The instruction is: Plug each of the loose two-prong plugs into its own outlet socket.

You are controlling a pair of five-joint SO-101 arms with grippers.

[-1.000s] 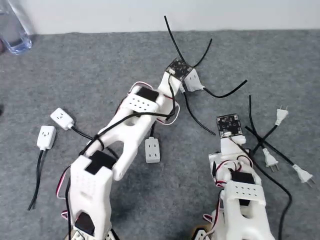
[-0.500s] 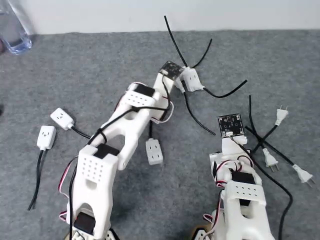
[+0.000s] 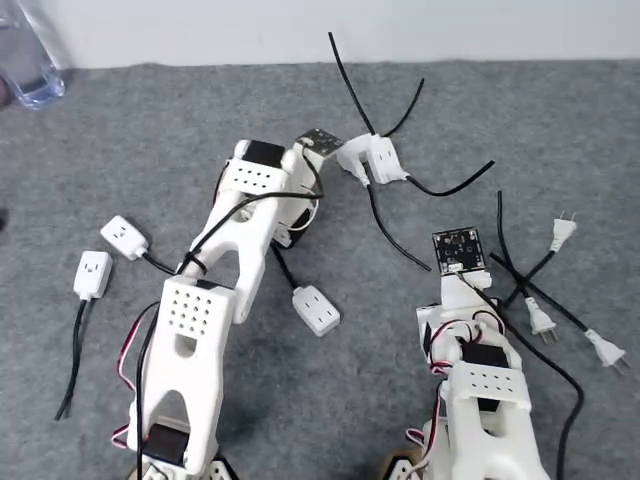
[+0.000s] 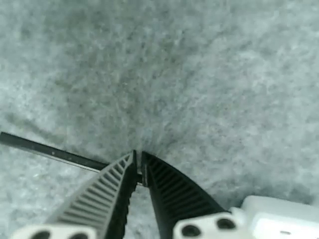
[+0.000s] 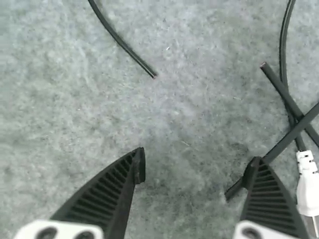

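Note:
My left gripper (image 4: 139, 162) is shut, with a thin black cord (image 4: 50, 151) running into its closed fingertips. In the high view it sits at the back centre (image 3: 338, 156), near white outlet sockets. Three more sockets lie on the carpet: one (image 3: 316, 309) by the left arm, whose corner shows in the left wrist view, and two (image 3: 125, 237) (image 3: 93, 274) at the far left. Three loose two-prong plugs (image 3: 563, 230) (image 3: 540, 318) (image 3: 606, 350) lie at the right. My right gripper (image 5: 198, 164) hangs open over bare carpet, with one plug (image 5: 309, 184) just outside a finger.
Crossing black cords (image 5: 294, 117) lie beside the right gripper, and a cut cord end (image 5: 122, 45) lies ahead of it. More loose cords (image 3: 350, 80) fan out at the back. A clear bottle (image 3: 25, 60) stands at the far left corner. Grey carpet covers the table.
The left arm has swung left and drawn back. The back sockets stayed where they were, and the socket by the arm slid and turned. The right arm has kept still.

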